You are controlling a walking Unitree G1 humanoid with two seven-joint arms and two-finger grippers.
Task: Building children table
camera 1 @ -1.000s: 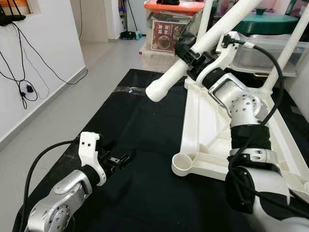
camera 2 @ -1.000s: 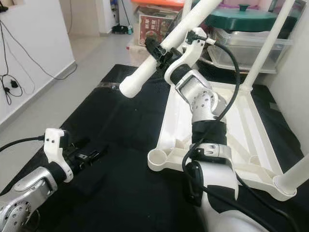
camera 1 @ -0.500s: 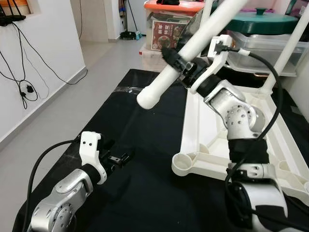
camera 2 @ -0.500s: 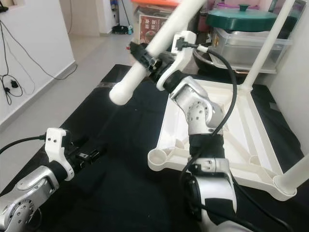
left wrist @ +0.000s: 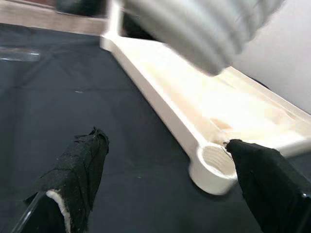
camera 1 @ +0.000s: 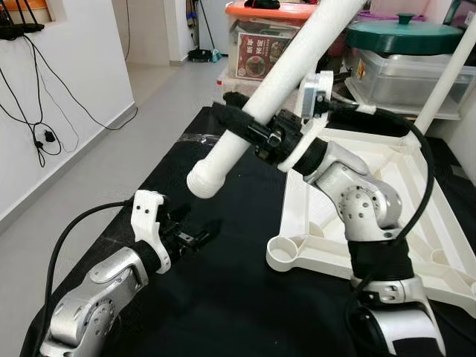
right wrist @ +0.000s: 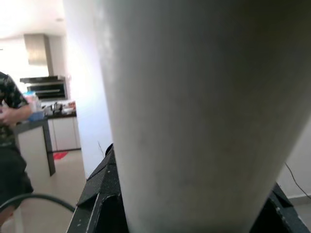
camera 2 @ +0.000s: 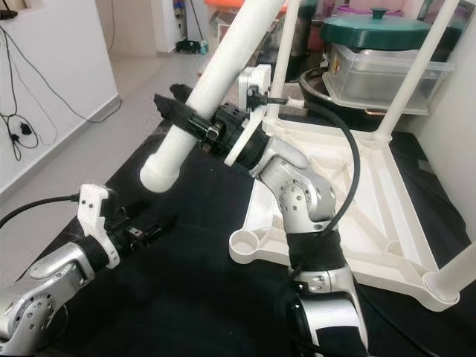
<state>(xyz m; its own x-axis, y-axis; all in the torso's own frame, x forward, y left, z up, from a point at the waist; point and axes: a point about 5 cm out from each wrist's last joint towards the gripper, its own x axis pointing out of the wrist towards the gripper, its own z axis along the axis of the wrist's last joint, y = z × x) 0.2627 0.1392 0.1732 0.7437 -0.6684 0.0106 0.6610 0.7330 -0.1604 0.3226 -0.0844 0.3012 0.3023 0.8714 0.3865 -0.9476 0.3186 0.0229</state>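
My right gripper (camera 1: 242, 125) is shut on a white table leg (camera 1: 286, 71), holding it slanted in the air above the black cloth (camera 1: 223, 297). The leg's threaded lower end (camera 1: 202, 181) hangs to the left of the upturned white table top (camera 1: 295, 195). An empty corner socket (camera 1: 286, 253) sits at the top's near left corner, while another leg (camera 1: 446, 82) stands fitted at the back right. My left gripper (camera 1: 195, 238) hovers low over the cloth, open, with nothing between its fingers (left wrist: 80, 167). The socket (left wrist: 214, 167) lies just ahead of it.
Stacked storage boxes (camera 1: 260, 44) and a green-lidded pot (camera 1: 405, 33) stand behind the table top. A white wall with hanging cables (camera 1: 37, 137) runs along the left, with bare floor beside the cloth. A person (right wrist: 9, 126) stands far off in a kitchen.
My right arm has swung the leg leftward and lower, so its free end now hangs over the cloth nearer my left gripper. The left gripper has shifted slightly toward the table top.
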